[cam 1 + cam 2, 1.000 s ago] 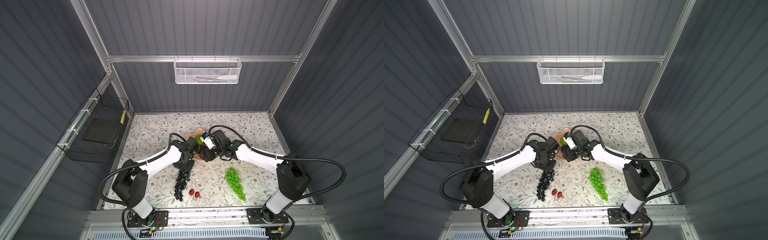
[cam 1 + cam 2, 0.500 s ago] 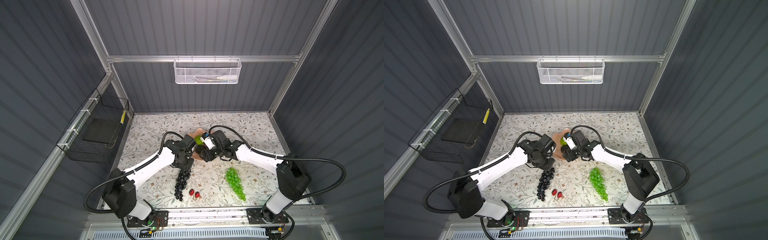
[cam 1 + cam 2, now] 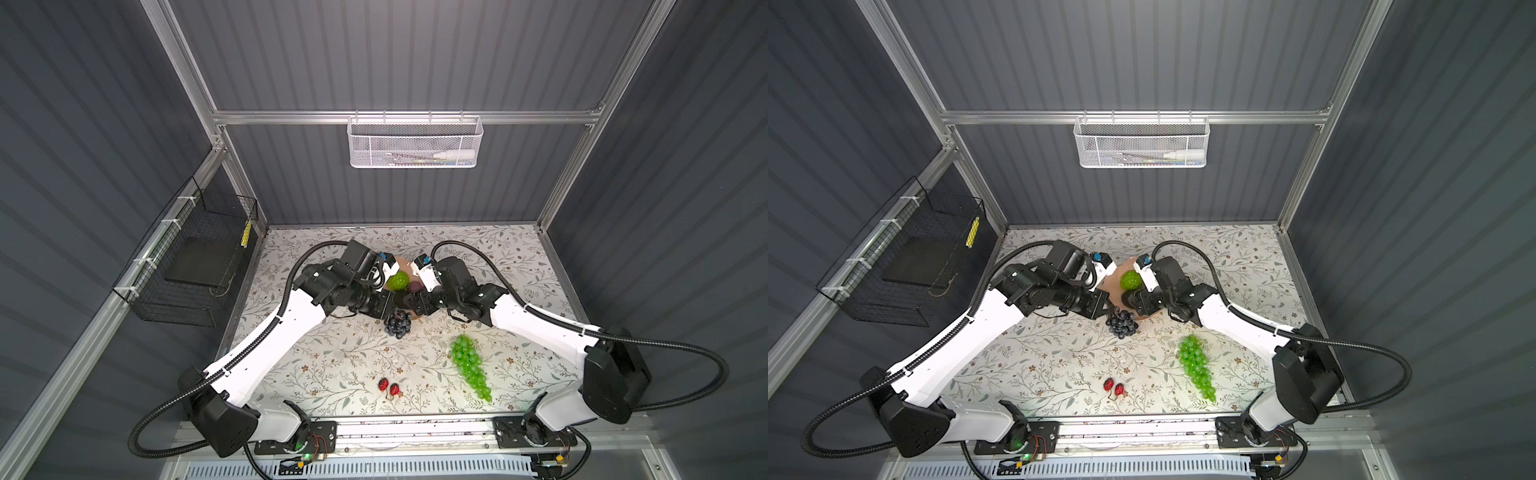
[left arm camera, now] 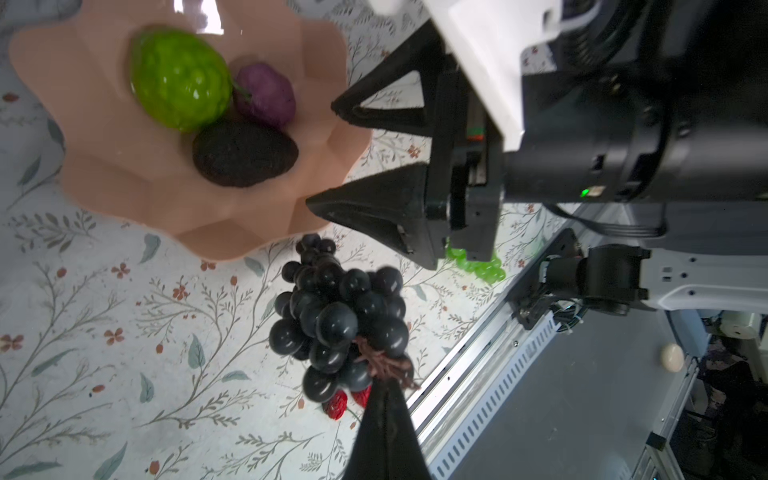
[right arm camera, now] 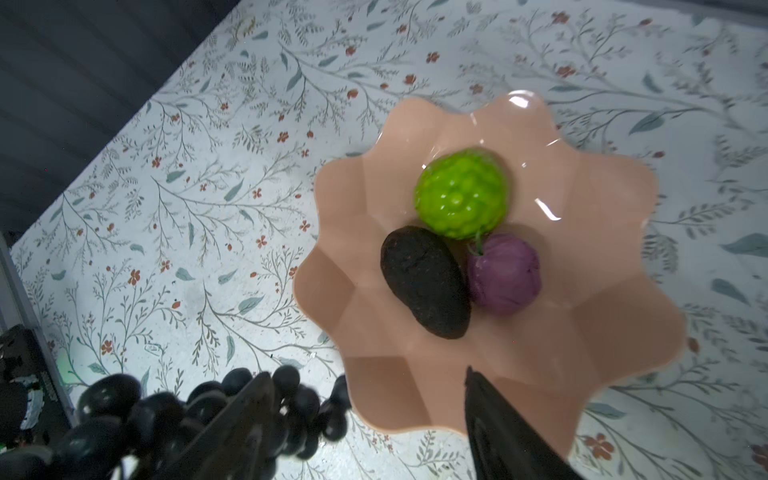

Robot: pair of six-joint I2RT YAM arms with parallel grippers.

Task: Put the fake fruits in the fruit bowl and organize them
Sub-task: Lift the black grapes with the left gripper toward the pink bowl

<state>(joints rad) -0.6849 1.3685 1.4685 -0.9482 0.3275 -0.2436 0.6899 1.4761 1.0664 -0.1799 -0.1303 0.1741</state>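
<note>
Inside the peach-pink fruit bowl (image 5: 623, 311), 3 fruits sit bunched together: the bumpy lime-green round fruit (image 5: 461, 193), the small purple round fruit (image 5: 505, 274) and the black avocado (image 5: 426, 282), each touching its neighbours. Just outside the bowl's near rim is the dark blue-black grape bunch (image 4: 340, 320), and the left gripper (image 4: 382, 384) is clamped tight on its brown stem; whether the bunch is clear of the table (image 3: 332, 365) I cannot tell. The right gripper (image 4: 324, 156) stands wide at the bowl's edge, holding nothing, one finger over the inside and one by the outer rim. Well apart, toward the table's front, lie the translucent green grape bunch (image 3: 469, 365) and the 2 small red berries (image 3: 388, 386), side by side.
</note>
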